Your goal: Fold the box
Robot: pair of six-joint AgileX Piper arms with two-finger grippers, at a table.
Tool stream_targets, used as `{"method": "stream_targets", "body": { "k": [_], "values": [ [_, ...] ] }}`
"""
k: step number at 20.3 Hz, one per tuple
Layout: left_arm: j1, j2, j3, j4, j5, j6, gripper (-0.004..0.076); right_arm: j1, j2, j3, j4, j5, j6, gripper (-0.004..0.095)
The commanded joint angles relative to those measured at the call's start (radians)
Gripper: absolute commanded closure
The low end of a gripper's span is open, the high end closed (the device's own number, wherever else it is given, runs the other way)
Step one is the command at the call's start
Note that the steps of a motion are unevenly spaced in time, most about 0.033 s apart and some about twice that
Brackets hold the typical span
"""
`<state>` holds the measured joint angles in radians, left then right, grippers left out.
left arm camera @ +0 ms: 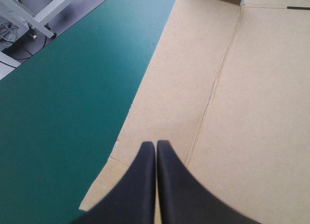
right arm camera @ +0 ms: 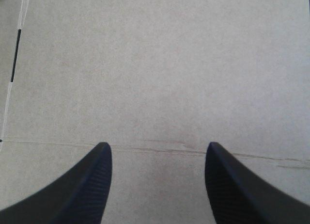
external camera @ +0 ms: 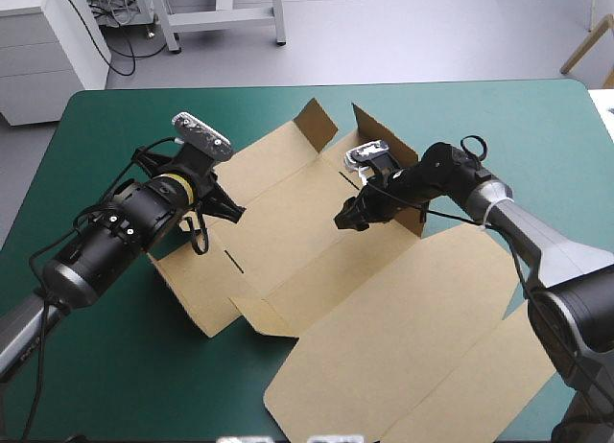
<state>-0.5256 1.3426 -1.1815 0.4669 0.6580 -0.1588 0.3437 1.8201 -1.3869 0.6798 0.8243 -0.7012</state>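
Brown box: a cut sheet lying mostly flat on the teal-green surface. It is not formed into a tray.
- Base panel lies between the two tools. The big lid panel is spread flat in front of the right tool.
- Right side wall stands up beside the right tool. A small flap is raised at the far end.
- Short dark slit near the left crease, another near the right one.

Left tool: black fingers closed to one point. The tips are over the box's left side panel, close to its outer edge, with bare surface just beside them. The arm is held well up, reaching in over the surface from the left.

Right tool: fingers spread wide, aimed down at the base panel. A crease runs across between the fingertips. The arm reaches in from the right, and its wrist crosses over the raised wall.
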Motion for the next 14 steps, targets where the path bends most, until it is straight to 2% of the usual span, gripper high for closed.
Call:
{"method": "stream_targets", "body": {
  "k": [1, 14],
  "values": [
    [-0.003, -0.03, -0.037, 0.02, -0.044, -0.009, 0.0734, 0.002, -0.049, -0.029, 0.023, -0.002, 0.0, 0.0382],
    [-0.003, -0.03, -0.037, 0.017, -0.044, -0.009, 0.0734, 0.002, -0.049, -0.029, -0.009, 0.026, 0.0, 0.0382]
  ]
}}
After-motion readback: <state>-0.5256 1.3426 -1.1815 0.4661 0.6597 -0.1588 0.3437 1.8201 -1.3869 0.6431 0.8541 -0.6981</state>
